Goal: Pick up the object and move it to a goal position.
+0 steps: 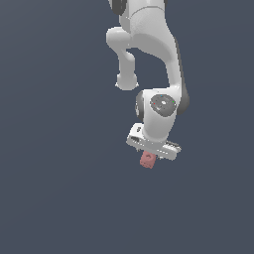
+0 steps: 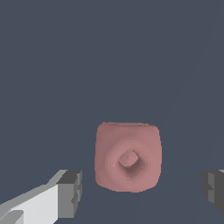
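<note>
Nearest in the exterior view sits the object (image 1: 147,159), a small dusty-pink lump on the plain dark grey-blue worktop (image 1: 54,198), a little to the exterior view's right of centre. From there it is only a tiny blocky shape with a faint dark spot on one face, its upper part covered by the hand (image 1: 150,155) directly above it.

The wrist view supplies the detail: the object (image 2: 127,156) is a matte, blocky-rounded cube with softened corners, bulging sides, and a ringed hollow on the face turned to the camera, with a small square-looking nub in its middle. The same view shows the hand (image 2: 142,190) spread wide, its two dark grey fingers (image 2: 71,192) standing one on each side of the lump with clear worktop (image 2: 109,61) between each pad and the pink sides; it grips nothing. Both fingers are cut off by the picture's edge, so their full shape cannot be made out.

In the exterior view the fingers are too small to tell apart, and whether the object rests on the surface cannot be read from either picture.

Farther back, the glossy white arm (image 1: 154,49) rises in rounded segments with dark joints, its upper end cut off at the far edge.
</note>
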### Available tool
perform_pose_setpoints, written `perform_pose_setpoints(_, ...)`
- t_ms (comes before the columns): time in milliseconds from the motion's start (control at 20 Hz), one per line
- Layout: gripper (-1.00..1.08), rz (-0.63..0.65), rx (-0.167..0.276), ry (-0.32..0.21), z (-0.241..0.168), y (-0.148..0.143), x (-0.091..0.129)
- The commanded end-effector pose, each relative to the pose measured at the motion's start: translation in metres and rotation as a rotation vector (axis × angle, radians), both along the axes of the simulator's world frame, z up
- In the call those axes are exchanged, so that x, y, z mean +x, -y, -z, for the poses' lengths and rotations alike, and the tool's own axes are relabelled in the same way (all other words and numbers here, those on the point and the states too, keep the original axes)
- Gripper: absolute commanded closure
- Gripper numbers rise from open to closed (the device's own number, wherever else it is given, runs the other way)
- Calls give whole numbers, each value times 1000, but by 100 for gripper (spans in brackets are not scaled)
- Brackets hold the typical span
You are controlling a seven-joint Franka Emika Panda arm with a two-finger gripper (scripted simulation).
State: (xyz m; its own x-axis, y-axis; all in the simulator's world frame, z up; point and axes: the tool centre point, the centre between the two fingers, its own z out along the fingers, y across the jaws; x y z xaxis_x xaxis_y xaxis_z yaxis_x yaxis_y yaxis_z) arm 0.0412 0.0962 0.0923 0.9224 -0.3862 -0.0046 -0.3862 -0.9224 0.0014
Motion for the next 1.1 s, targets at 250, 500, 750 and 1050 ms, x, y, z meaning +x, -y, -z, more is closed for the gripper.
perform_pose_setpoints(250, -92, 24, 0, 4, 2, -3, 3)
perform_pose_setpoints(500, -92, 24, 0, 4, 12, -3, 2)
perform_pose_setpoints(750, -92, 27, -1, 4, 37, -3, 2)
perform_pose_setpoints(1050, -92, 28, -1, 5, 53, -3, 2)
